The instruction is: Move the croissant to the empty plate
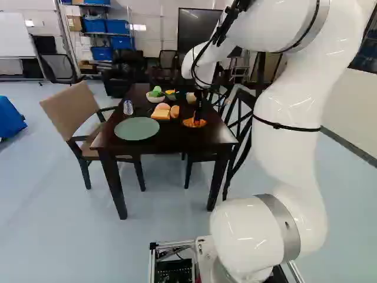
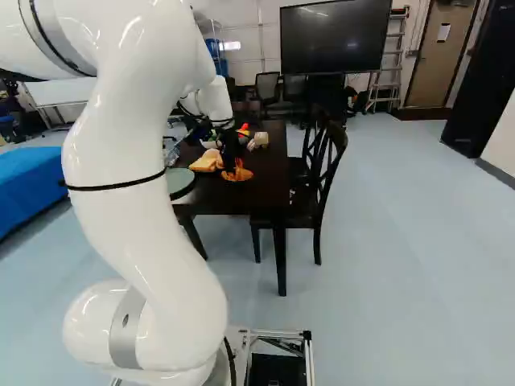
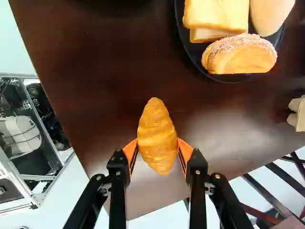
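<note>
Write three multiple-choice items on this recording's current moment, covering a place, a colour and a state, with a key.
1. Where is the croissant?
A) On a chair
B) Between the pads of the gripper
C) On the floor

2. What colour is the large round plate at the table's near edge?
A) Red
B) Yellow
C) Green

3. What state is that plate in?
A) Empty
B) Piled with bread
C) Broken in pieces

Key:
1: B, the wrist view shows an orange pad against each side of the croissant.
2: C, the left base view shows its pale green surface.
3: A, nothing lies on it in the left base view; the bread slices are on a separate dark plate.
</note>
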Available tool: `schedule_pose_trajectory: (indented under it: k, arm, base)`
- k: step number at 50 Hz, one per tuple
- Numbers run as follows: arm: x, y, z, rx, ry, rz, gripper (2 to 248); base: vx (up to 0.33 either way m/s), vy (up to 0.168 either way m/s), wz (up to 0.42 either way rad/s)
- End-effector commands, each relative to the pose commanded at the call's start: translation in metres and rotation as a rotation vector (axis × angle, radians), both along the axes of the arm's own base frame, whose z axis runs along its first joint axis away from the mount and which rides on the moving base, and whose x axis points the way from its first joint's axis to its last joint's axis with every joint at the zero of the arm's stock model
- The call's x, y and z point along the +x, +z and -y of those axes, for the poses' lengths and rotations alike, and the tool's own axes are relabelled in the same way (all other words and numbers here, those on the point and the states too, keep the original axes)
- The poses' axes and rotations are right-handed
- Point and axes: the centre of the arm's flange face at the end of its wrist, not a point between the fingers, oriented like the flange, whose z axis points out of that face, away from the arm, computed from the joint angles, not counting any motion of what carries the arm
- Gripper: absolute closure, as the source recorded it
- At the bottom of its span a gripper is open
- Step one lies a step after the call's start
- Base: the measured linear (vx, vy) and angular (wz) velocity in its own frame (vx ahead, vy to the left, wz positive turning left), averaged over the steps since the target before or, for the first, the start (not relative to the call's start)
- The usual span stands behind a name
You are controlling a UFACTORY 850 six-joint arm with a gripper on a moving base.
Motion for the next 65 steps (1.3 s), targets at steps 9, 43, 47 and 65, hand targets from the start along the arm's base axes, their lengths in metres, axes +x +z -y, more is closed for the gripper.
schedule_pose_trajectory:
  k: [9, 43, 47, 65]
  arm:
    - [-0.005, 0.013, 0.0, 0.001, 0.0, 0.022, 117]
    - [-0.016, 0.06, -0.012, 0.006, 0.023, 0.107, 117]
    - [-0.015, 0.066, -0.019, 0.008, 0.035, 0.118, 117]
    - [-0.01, 0.09, -0.051, 0.016, 0.091, 0.168, 117]
  base:
    - [0.0, 0.0, 0.0]
    - [0.0, 0.0, 0.0]
    - [0.0, 0.0, 0.0]
    - [0.0, 0.0, 0.0]
